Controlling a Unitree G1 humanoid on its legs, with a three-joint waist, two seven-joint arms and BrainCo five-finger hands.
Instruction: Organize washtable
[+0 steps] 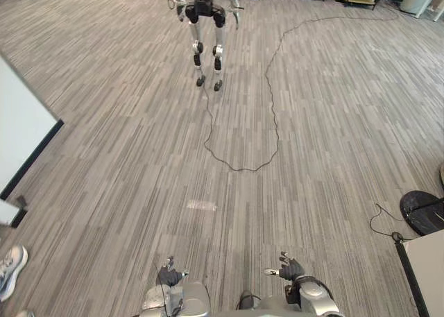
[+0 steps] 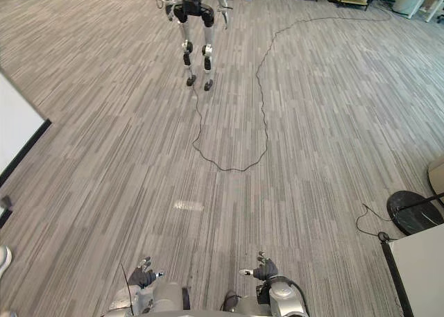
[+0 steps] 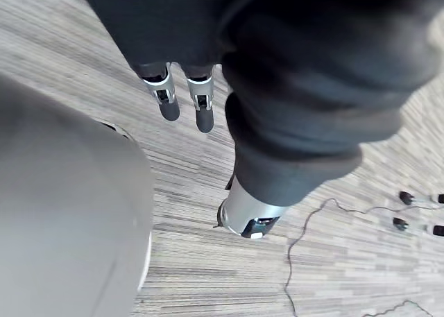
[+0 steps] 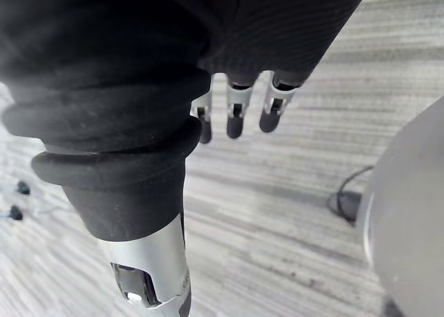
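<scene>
Both hands hang low at the near edge of the eye views, over bare floor (image 1: 139,164). The left hand (image 1: 168,274) is on the left and the right hand (image 1: 290,268) on the right, well apart from each other. In its wrist view the left hand's fingers (image 3: 202,110) point straight down at the floor, loose and spread, with the thumb (image 3: 247,218) apart from them and nothing between. The right hand is the same: its fingers (image 4: 235,117) are straight and relaxed, the thumb (image 4: 149,279) stands off to the side, and it holds nothing. The only table (image 1: 427,274) is a pale corner with a dark edge at the lower right. It lies out to the right of the right hand, well apart from it and farther still from the left hand; neither hand touches it. Whether it is the washtable cannot be told, and what stands on it is out of view. Just beyond that corner a round black base (image 1: 422,211) rests on the floor. Far ahead a second robot (image 1: 207,26) stands upright, and a black cable (image 1: 272,109) runs from its feet in a long loop across the floor. A white panel (image 1: 21,126) with a dark lower edge stands at the left, and a person's white shoe (image 1: 10,268) shows at the lower left, near the left hand's side.
</scene>
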